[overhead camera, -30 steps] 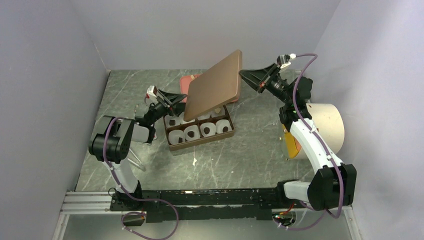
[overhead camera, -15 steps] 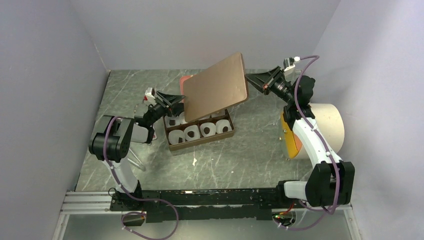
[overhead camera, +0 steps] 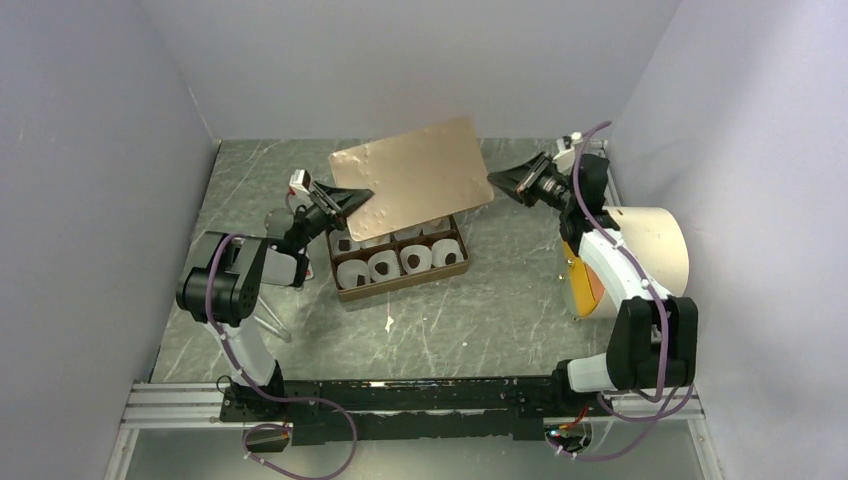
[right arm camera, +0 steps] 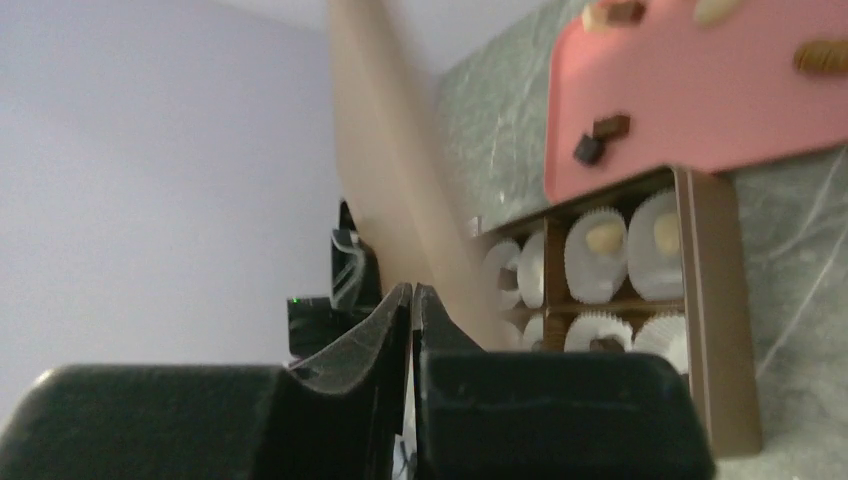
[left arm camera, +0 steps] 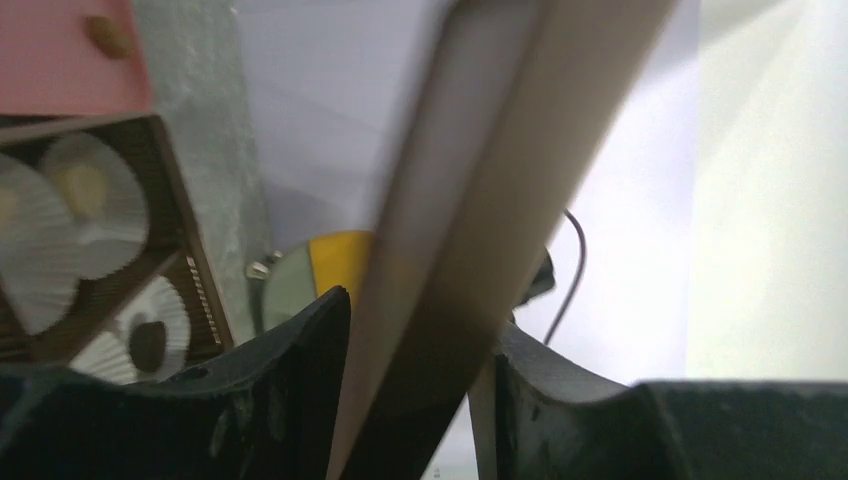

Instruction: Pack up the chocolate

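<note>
The chocolate sits as small chunks in white paper cups (right arm camera: 603,237) inside the brown box (overhead camera: 400,287). Loose chunks (right arm camera: 610,127) lie on the pink tray (right arm camera: 700,90) behind it. A flat tan lid (overhead camera: 410,175) hangs tilted over the box. My left gripper (overhead camera: 340,200) is at its left edge. In the left wrist view the lid's edge (left arm camera: 470,200) fills the gap of that gripper (left arm camera: 420,315). My right gripper (overhead camera: 495,180) is at the lid's right corner. Its jaws (right arm camera: 412,290) are nearly together, and the blurred lid (right arm camera: 400,180) passes beside them.
A large cream roll (overhead camera: 650,250) with a yellow-orange inside lies at the right beside the right arm. A small white scrap (overhead camera: 388,323) lies on the grey marbled table in front of the box. Grey walls close in the table on three sides.
The lid has swung from a steep tilt to a flatter pose over the box. The left jaws have narrowed onto its left edge. The right gripper has moved lower.
</note>
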